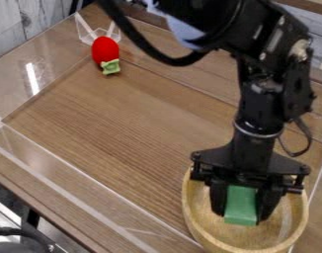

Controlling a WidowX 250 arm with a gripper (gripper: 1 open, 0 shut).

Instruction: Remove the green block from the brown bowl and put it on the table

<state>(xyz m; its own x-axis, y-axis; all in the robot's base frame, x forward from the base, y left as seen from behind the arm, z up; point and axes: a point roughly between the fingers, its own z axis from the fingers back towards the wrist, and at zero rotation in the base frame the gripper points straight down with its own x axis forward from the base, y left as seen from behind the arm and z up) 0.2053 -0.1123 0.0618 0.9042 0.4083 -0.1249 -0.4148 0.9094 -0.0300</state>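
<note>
Over the brown bowl [203, 219] down at the bottom right, the gripper [243, 203] has its fingers clamped tight on the green block [240, 206], held upright off the bowl floor, presumably so it clears the rim on its way to the table [124, 128].

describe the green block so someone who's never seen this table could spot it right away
Find the big round brown bowl at the near right corner of the table. Directly above its middle, the black gripper has its jaws shut on the green block, a plain matte green bar hanging upright. The only other green is on a small red toy in the far corner.
</note>
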